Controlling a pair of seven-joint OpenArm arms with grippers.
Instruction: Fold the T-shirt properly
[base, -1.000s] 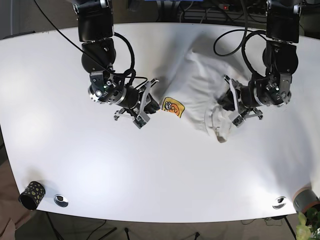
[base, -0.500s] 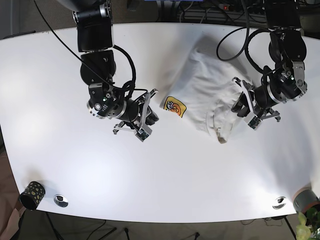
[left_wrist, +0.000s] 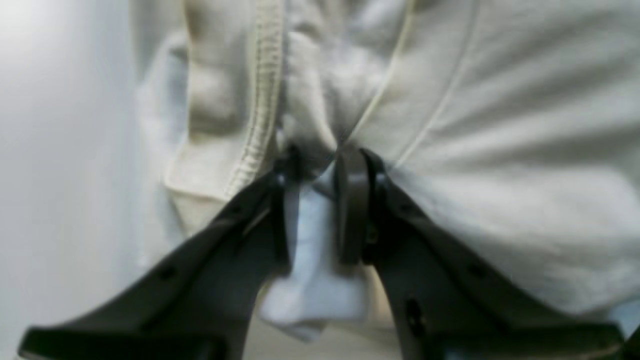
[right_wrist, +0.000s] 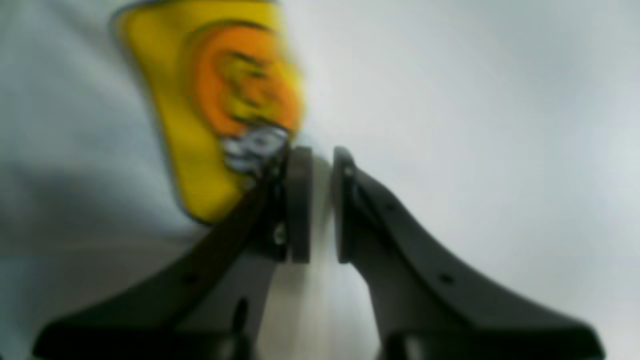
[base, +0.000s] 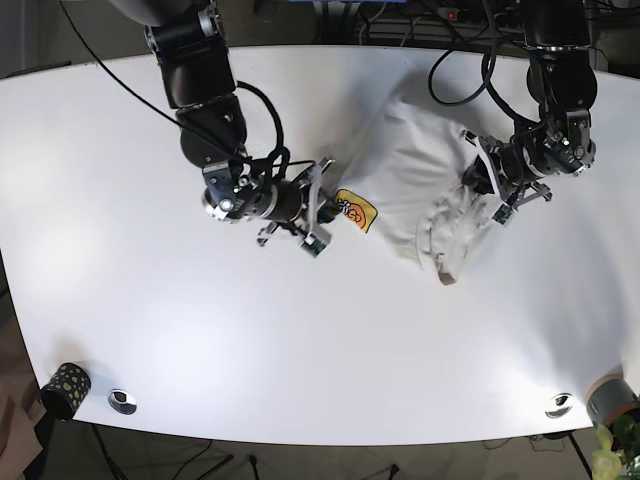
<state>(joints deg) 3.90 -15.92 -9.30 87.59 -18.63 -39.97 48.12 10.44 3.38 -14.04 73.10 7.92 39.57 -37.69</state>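
A white T-shirt (base: 405, 165) lies crumpled on the right half of the white table (base: 200, 330), its yellow-and-orange logo (base: 355, 212) at the left edge. My left gripper (base: 484, 195) is shut on a bunched fold of the T-shirt (left_wrist: 450, 125) beside a stitched hem (left_wrist: 260, 90); in the left wrist view, cloth fills the gap at the gripper (left_wrist: 316, 160). My right gripper (base: 328, 207) sits at the T-shirt's left edge against the logo (right_wrist: 225, 100). In the right wrist view the gripper (right_wrist: 320, 165) is nearly closed, a thin white strip between the pads.
A black dotted cup (base: 62, 388) stands at the table's front left corner, a metal disc (base: 122, 400) beside it. Another metal disc (base: 558, 404) and a grey pot (base: 612, 396) are at the front right. Cables hang behind the table.
My right gripper has swung inward, up to the logo at the T-shirt's edge. My left gripper has moved back with the bunched cloth.
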